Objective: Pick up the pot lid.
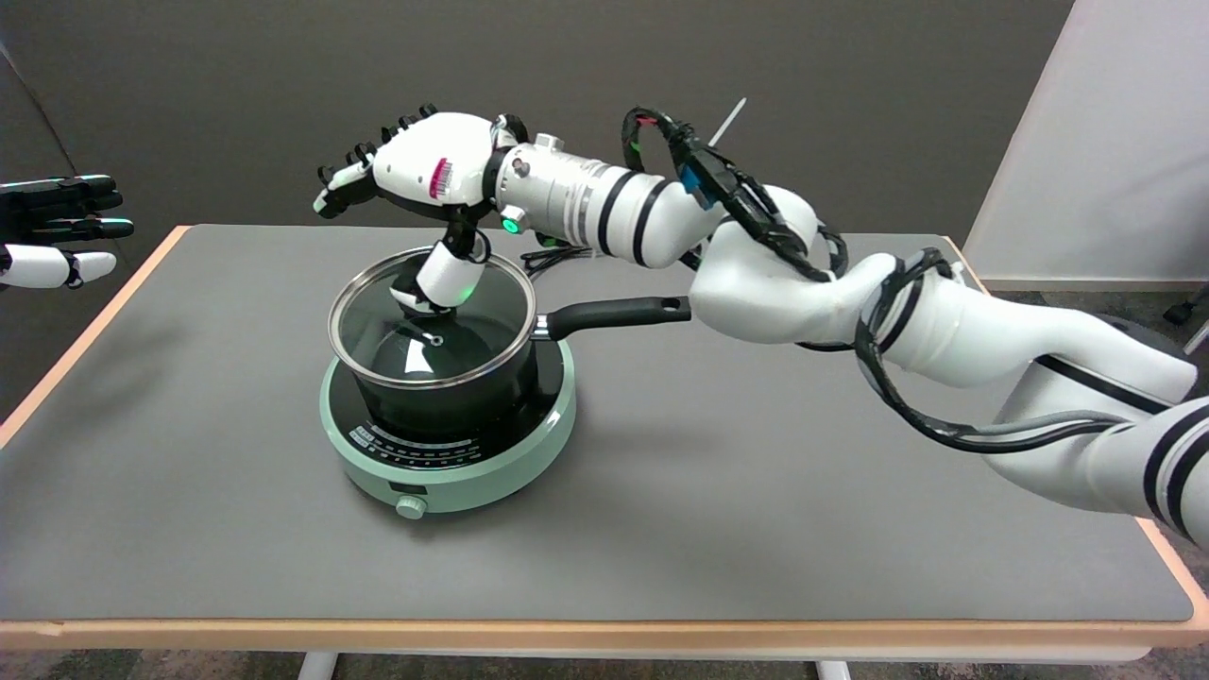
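Glass lid (453,331) sits on the black pot (444,397), which stands on a green hotplate (453,463) on the grey table (756,472). Right hand (416,184) hovers above, fingers spread, thumb (444,279) pointing down toward the lid; contact unclear. Pot handle (614,314) points toward the arm.

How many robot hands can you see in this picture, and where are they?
2. The right hand hangs above the glass pot lid, thumb reaching down toward the lid's middle. The left hand sits at the picture's left edge, beyond the table.
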### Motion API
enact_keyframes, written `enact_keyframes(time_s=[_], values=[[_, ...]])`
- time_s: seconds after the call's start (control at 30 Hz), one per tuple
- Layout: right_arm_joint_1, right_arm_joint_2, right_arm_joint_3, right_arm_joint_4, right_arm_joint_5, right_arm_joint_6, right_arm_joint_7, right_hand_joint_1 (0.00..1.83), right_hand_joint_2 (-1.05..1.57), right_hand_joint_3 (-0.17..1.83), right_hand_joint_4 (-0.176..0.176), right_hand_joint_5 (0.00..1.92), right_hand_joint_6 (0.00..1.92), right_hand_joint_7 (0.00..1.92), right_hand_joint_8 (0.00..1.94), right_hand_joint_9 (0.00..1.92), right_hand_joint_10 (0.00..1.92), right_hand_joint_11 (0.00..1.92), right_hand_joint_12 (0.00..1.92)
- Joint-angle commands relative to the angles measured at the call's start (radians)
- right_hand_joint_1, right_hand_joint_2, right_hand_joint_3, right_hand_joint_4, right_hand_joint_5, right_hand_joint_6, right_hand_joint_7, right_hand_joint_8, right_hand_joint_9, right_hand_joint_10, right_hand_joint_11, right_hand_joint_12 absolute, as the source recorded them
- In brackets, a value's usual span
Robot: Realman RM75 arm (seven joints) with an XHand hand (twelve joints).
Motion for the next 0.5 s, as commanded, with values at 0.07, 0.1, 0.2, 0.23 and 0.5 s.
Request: enact_keyframes(time_s=[0.07, 0.1, 0.2, 0.23, 0.5], values=[[-0.027, 0.077, -0.001, 0.094, 0.003, -0.035, -0.02, 0.83, 0.53, 0.99, 0.115, 0.41, 0.18, 0.51, 0.17, 0.56, 0.33, 0.4, 0.74], [-0.027, 0.075, -0.001, 0.082, 0.003, -0.036, -0.02, 0.83, 0.53, 0.99, 0.115, 0.41, 0.18, 0.51, 0.17, 0.56, 0.33, 0.4, 0.74], [-0.027, 0.06, -0.001, 0.038, 0.003, -0.029, -0.02, 0.83, 0.53, 0.99, 0.12, 0.42, 0.18, 0.52, 0.17, 0.56, 0.33, 0.4, 0.74], [-0.027, 0.052, -0.001, 0.025, 0.003, -0.026, -0.02, 0.83, 0.54, 0.98, 0.127, 0.44, 0.19, 0.52, 0.17, 0.57, 0.34, 0.4, 0.74], [-0.031, 0.025, -0.003, -0.051, 0.003, -0.022, -0.02, 0.84, 0.55, 0.98, 0.143, 0.48, 0.21, 0.56, 0.18, 0.59, 0.35, 0.4, 0.74]])
